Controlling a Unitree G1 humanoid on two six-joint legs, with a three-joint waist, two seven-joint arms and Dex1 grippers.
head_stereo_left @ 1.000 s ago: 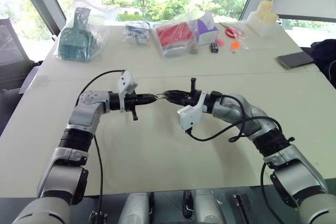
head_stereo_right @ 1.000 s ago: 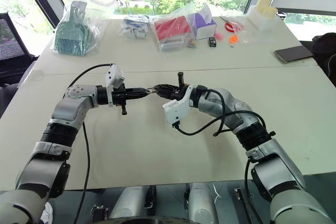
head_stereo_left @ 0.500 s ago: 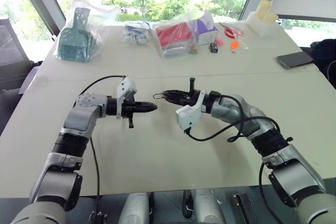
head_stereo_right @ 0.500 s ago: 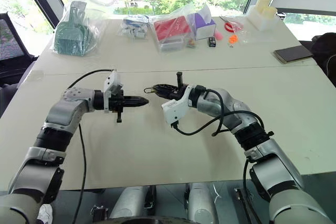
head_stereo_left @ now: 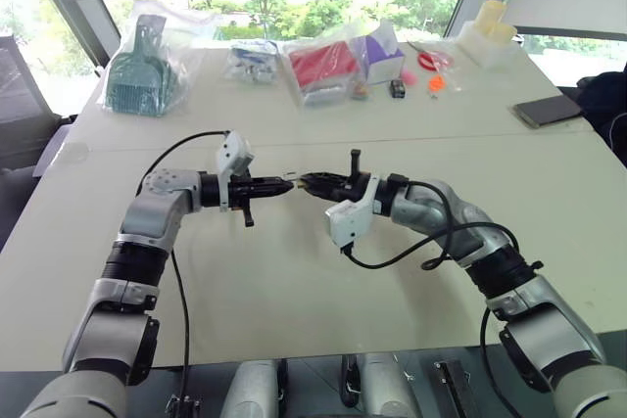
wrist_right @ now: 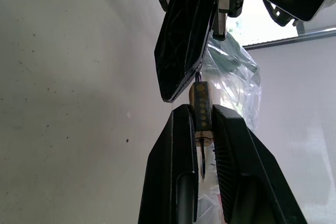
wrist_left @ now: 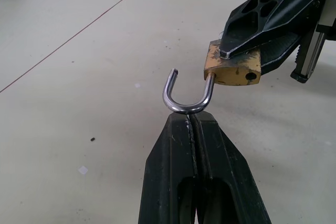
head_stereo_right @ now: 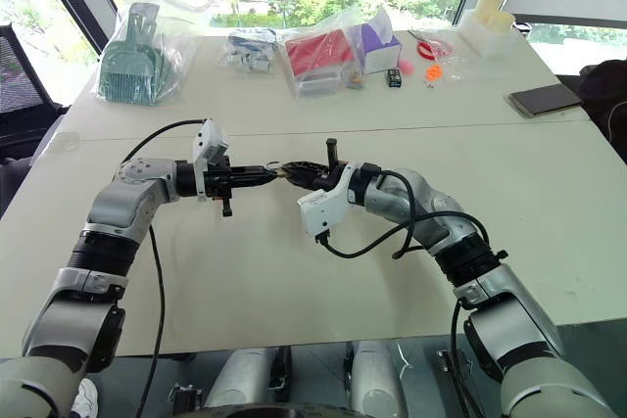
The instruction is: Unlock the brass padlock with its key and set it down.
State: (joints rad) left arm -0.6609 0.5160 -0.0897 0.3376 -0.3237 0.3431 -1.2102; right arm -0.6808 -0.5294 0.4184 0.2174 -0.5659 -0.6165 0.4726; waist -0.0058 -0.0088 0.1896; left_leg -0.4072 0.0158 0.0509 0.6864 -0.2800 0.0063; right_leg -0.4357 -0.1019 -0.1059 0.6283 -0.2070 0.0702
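**Padlock held between both hands, shackle swung open**

Pale tabletop (head_stereo_left: 294, 281) runs from my near edge out to the windows, bare in the near half. Above the middle of it I have both arms raised, fingertips meeting in the air.

My right hand (wrist_right: 202, 124) is clamped on the brass body of the padlock (wrist_left: 232, 66), one finger on each flat face. From the left wrist camera I see the silvery shackle (wrist_left: 186, 94) out of the body at one end, its free tip curling clear of the brass while the other leg stays in the lock. My left hand (wrist_left: 191, 121) is clenched tight, fingers pressed together, with its tip right at the bend of the shackle; I cannot tell whether it pinches the metal or only touches it. A thin dark sliver, likely the key (wrist_right: 201, 153), hangs from the lock between the right fingers in the right wrist camera; I cannot make it out clearly.

Farther back, beyond a seam in the tabletop, lie a bag with a green scoop (head_stereo_left: 145, 73), a bag with something red (head_stereo_left: 328, 66), small coloured clutter (head_stereo_left: 431, 70), a white container (head_stereo_left: 490, 41) and a dark notebook (head_stereo_left: 551, 111) off to the right.
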